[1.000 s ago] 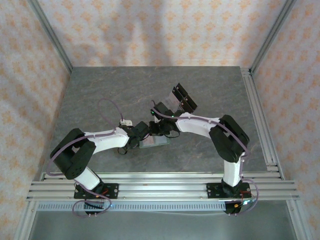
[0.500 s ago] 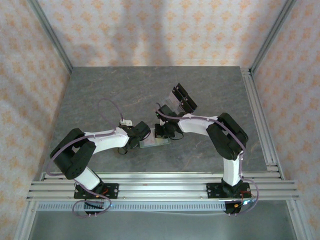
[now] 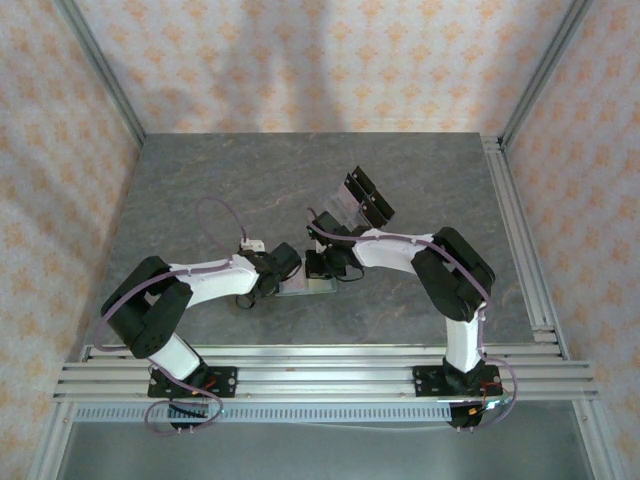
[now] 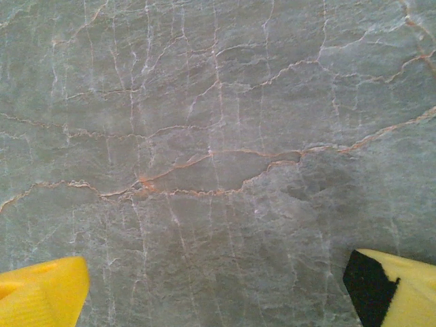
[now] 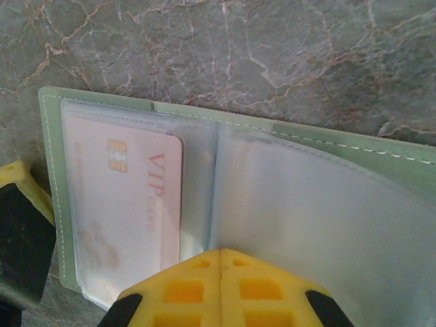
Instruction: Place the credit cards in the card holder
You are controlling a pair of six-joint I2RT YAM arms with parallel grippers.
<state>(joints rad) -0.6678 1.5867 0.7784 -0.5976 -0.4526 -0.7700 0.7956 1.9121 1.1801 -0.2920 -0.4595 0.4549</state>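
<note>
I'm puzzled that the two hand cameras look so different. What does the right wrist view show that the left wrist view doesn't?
Right wrist: the open green card holder with a VIP card in one clear sleeve, and the right gripper shut over it. Left wrist: the left gripper wide open, nothing between its fingertips. Both: the grey veined table.

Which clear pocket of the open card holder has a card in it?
The pocket on the left in the right wrist view: a pale card with a chip and VIP lettering sits inside. The other pocket looks empty.
</note>
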